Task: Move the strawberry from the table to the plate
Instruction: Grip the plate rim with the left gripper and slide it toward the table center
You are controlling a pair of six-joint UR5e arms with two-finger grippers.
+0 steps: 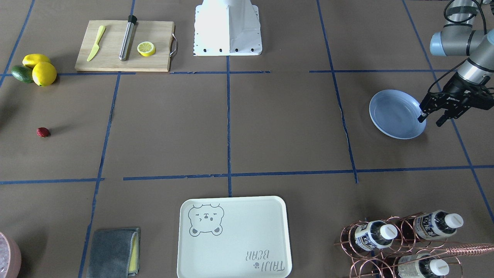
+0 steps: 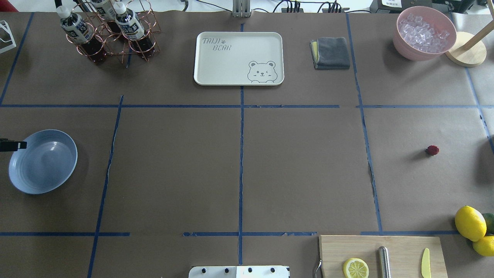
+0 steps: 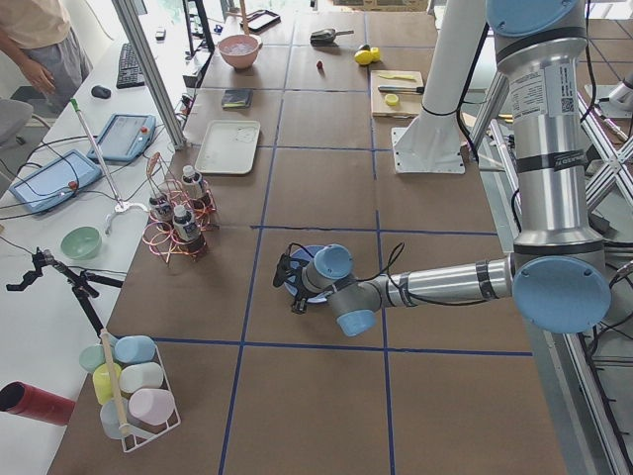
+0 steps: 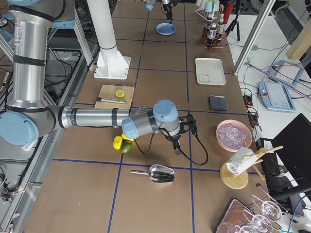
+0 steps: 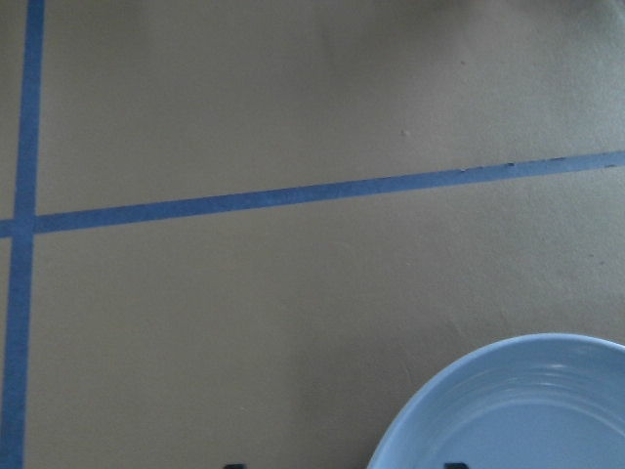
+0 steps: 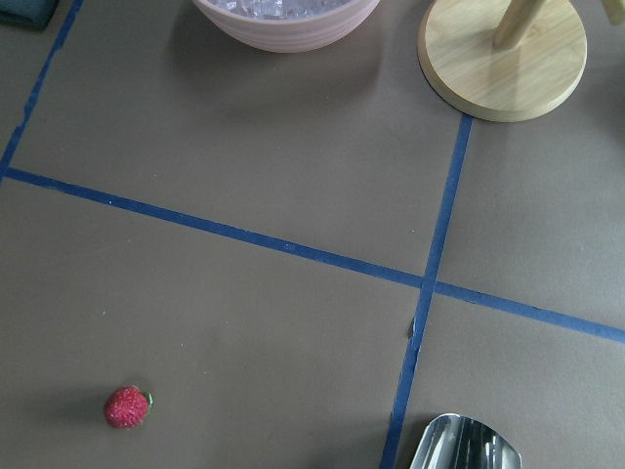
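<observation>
The strawberry point(image 1: 43, 132) is a tiny dark-red berry lying alone on the brown table point(image 1: 285, 127), far out on my right side point(image 2: 432, 150). It shows at the lower left of the right wrist view point(image 6: 127, 406). The pale blue plate point(image 1: 397, 114) lies empty at the table's opposite end point(image 2: 42, 161). My left gripper point(image 1: 431, 120) hangs open at the plate's outer rim, one finger over the rim and one outside. My right gripper point(image 4: 177, 148) shows only in the exterior right view, hovering near the strawberry's area; it is open.
Two lemons and an avocado point(image 1: 34, 69) lie near the strawberry. A cutting board point(image 1: 125, 45) carries a knife, a metal rod and a lemon half. A bear tray point(image 1: 233, 236), a grey cloth point(image 1: 114, 253), a bottle rack point(image 1: 405, 243), an ice bowl point(image 2: 424, 33) and a metal scoop point(image 4: 160, 173) line the table's edges.
</observation>
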